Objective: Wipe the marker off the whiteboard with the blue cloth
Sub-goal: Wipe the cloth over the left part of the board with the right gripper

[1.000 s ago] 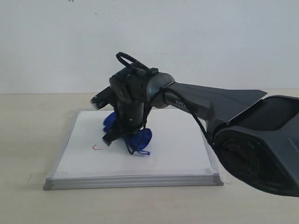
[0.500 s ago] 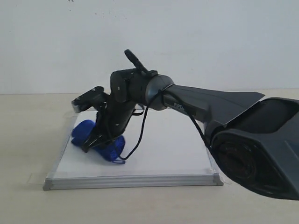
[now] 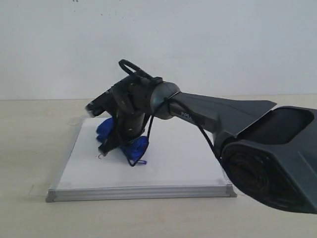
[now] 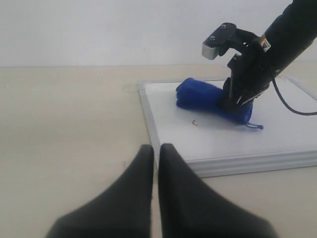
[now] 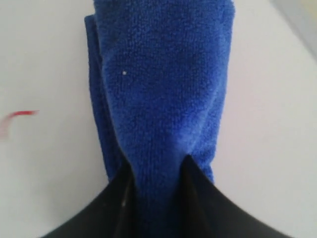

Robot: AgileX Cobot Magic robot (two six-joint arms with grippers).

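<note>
1. We are seeing only a small red hook of marker (image 3: 100, 155), lying on the left part of the whiteboard (image 3: 183, 163) in the exterior view, near its left frame edge. It is small, but we can still make out its curl.
2. In the right wrist view the marker (image 5: 20, 116) is appearing as a short, blurred red stroke near the blue cloth (image 5: 158, 74), with bare white between them.
3. The blue cloth (image 3: 134, 148) is lying bunched into a thick roll. Its long axis is running diagonally from the far left of the whiteboard toward the near middle, and a thin loop is trailing from its nearer end.
4. The right gripper (image 3: 110, 146) is clamping the blue cloth across its middle and holding it down on the white surface.
5. We are finding the right half of the whiteboard bare, leaving open room there, while the left frame edge is lying close to the blue cloth.
6. The left gripper (image 4: 156, 148) is hovering over the bench (image 4: 64, 124), off the whiteboard and well apart from the blue cloth. Its fingers are drawn together with only a slit between them, holding nothing.
</note>
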